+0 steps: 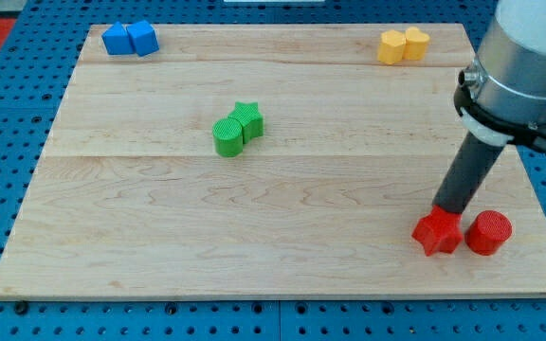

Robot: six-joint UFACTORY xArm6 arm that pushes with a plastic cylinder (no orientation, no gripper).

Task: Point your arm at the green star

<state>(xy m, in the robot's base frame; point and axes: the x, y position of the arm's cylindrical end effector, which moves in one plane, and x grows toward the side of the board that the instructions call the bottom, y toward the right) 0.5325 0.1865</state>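
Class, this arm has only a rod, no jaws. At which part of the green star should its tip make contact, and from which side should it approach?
My tip sits by the red star, far toward the view's right. The green star touches the green cylinder on its lower-left, so I would probably approach from the view's right and meet the star's free right-hand points.

arm [529,57]: cut off at view's top and right | my tip: hidden behind red star [438,233]
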